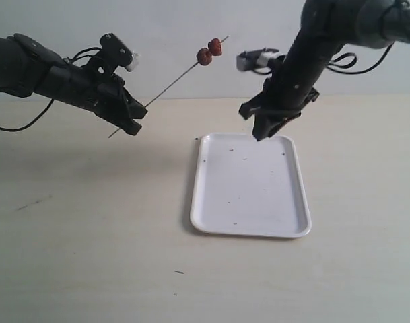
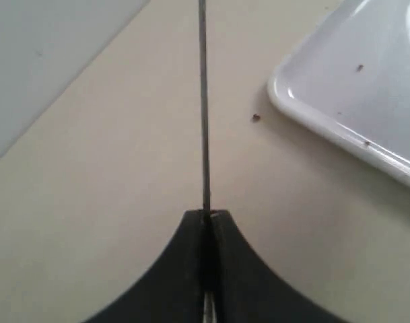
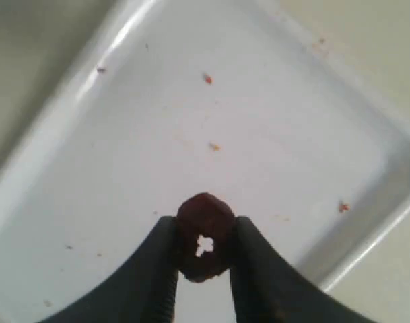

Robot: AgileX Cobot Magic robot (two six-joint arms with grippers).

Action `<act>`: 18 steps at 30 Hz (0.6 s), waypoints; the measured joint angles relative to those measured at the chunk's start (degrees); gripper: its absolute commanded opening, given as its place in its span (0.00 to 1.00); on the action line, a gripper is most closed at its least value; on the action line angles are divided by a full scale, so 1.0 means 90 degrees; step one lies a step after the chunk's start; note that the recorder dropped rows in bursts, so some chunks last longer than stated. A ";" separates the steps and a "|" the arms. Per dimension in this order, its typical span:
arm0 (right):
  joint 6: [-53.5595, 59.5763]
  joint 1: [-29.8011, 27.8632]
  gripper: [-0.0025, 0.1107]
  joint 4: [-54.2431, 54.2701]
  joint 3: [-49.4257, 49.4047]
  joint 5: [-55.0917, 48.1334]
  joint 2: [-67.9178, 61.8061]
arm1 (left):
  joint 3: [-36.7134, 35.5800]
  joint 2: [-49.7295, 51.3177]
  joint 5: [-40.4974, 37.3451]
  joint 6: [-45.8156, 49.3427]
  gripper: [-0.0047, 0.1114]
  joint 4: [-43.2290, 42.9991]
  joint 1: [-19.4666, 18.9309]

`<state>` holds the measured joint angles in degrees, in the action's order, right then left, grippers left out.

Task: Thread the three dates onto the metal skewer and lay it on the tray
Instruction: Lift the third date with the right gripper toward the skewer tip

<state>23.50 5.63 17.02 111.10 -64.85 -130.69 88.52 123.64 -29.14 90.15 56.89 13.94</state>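
Note:
My left gripper (image 1: 136,120) is shut on the lower end of the metal skewer (image 1: 174,82), which slants up to the right in the air. Two dark red dates (image 1: 210,52) sit threaded near its upper tip. In the left wrist view the skewer (image 2: 205,108) runs straight out from the closed left gripper (image 2: 208,215). My right gripper (image 1: 262,134) hangs over the far edge of the white tray (image 1: 211,215). The right wrist view shows the right gripper (image 3: 203,239) shut on a third date (image 3: 203,235), which has a small hole through its middle, above the tray (image 3: 90,175).
The tray lies on a pale beige table (image 1: 83,235) before a plain white wall. Tiny dark specks dot the tray and a crumb (image 2: 256,118) lies on the table beside the tray's rim (image 2: 305,121).

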 measured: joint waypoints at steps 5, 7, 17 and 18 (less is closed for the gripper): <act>0.0268 -0.0734 0.25 0.1196 0.0310 -0.0431 0.0181 | 0.0000 0.0022 -0.0229 0.0306 0.04 -0.0021 0.0000; 0.0298 -0.0946 0.25 0.1559 0.0356 -0.0477 0.0191 | 0.0000 0.0022 -0.0368 0.0444 0.04 -0.0027 0.0000; 0.0671 -0.1735 0.25 0.3803 0.0361 -0.0566 0.0177 | 0.0000 0.0022 -0.1266 0.1106 0.04 -0.0036 0.0000; 0.0683 -0.1770 0.25 0.3915 0.0361 -0.0566 0.0177 | 0.0000 0.0022 -0.1329 0.1147 0.04 -0.0050 0.0000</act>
<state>29.65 -10.30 52.25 114.35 -69.94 -129.10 88.52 123.84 -41.10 100.48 56.43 13.94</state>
